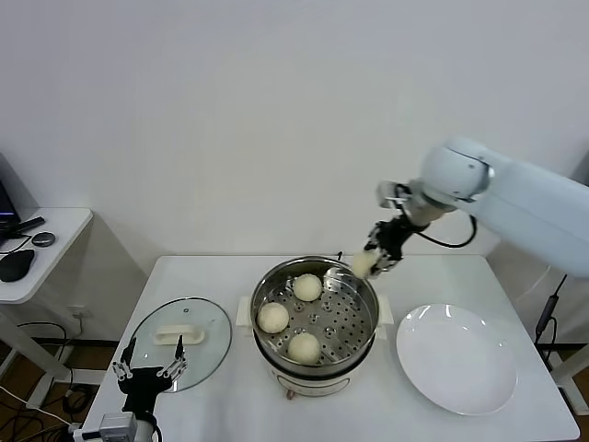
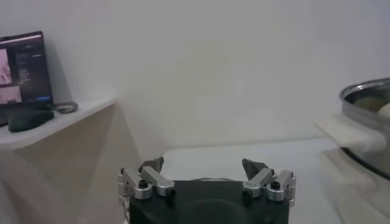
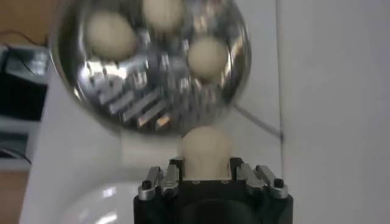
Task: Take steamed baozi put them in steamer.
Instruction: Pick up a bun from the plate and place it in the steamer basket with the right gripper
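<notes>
While three smooth cream-white baozi (image 1: 307, 287) already sit in the round shiny stainless-steel steamer basket (image 1: 353, 324) at mid-table, the right gripper (image 1: 377, 257) is clamped on the fourth cream-white bun (image 1: 364, 264), holding it just past the basket's far-right rim toward the table's far edge. Best practice: carry it inward over the bare perforated patch, lower close, then release gently. Left gripper (image 1: 147, 371) idles spread open near the front-left corner by the round glass lid (image 1: 204, 339); the flat white plate (image 1: 457, 358) is bare.
</notes>
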### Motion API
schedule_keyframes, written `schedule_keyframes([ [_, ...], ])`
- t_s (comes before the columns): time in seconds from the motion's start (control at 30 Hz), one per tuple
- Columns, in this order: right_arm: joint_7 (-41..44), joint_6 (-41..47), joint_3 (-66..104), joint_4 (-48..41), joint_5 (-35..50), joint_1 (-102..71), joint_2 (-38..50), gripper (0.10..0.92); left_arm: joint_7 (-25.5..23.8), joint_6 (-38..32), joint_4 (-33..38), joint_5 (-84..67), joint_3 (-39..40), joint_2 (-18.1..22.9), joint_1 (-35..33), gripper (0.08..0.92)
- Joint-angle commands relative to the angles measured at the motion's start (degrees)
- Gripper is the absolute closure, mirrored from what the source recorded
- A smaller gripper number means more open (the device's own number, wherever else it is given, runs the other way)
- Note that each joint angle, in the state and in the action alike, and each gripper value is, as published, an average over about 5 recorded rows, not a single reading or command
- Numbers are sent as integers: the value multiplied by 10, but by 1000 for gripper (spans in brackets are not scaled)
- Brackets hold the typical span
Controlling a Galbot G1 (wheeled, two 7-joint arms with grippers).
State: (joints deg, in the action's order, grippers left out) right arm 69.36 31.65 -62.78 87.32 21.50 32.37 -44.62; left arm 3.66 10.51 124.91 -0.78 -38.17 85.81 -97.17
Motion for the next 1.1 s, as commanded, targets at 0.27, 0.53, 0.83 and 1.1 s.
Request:
schedule_keyframes([
  [0.27, -52, 73, -140, -19, -7, 18, -153, 558, 1, -1, 20, -3, 4, 2, -3, 177],
  [0.53, -56, 78, -142, -32, -49, -14, -158, 558, 2, -1, 18, -5, 3, 4, 2, 177],
  [0.83, -60, 81, -143, -31, -47, -24, -158, 558, 0, -1, 15, -9, 1, 3, 5, 177],
  [1.1, -63, 82, -151, -23, -45, -18, -151, 557, -2, 0, 12, -9, 0, 2, 8, 177],
])
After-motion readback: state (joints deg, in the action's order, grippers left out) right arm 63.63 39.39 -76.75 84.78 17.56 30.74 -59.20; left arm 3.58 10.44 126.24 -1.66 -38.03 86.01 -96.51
